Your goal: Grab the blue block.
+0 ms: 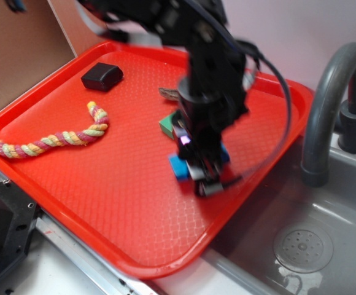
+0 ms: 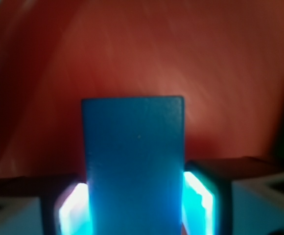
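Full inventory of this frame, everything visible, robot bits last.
tray: 1, red, on the counter beside the sink
blue block: 1, blue, mid-tray, between the end effector pads
green block: 1, green, just behind the blue one, partly hidden
black box: 1, black, far left of tray
rope: 1, multicolour, left of tray
sink: 1, grey, right of tray
faucet: 1, grey, behind the sink
end effector: 1, black, around the blue block

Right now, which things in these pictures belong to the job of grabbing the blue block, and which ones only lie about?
Belongs to the job:
- blue block, between the fingers
- gripper, down over the block

Only lying about:
- green block
- black box
- rope
- red tray under everything
- sink and faucet
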Robot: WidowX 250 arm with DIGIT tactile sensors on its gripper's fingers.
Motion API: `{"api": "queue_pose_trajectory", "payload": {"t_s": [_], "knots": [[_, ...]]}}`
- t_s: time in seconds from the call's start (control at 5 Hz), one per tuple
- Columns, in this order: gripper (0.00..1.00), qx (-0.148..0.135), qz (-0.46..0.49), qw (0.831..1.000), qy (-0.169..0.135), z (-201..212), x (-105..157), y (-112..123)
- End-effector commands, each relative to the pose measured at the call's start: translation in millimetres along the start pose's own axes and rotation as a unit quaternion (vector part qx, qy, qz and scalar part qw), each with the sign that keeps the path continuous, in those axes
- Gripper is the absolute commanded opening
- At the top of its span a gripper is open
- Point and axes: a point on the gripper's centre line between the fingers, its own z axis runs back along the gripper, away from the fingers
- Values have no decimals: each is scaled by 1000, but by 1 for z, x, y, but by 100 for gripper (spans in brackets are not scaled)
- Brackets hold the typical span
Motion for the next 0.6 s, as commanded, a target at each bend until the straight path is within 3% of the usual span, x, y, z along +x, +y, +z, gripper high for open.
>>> {"api": "queue_pose_trajectory", "payload": {"t_s": [0.0, 0.2, 0.4], "knots": [[0, -23, 132, 987, -93, 95, -50, 75], [0, -63, 176, 976, -110, 123, -96, 105], [0, -66, 201, 973, -97, 123, -109, 115]]}}
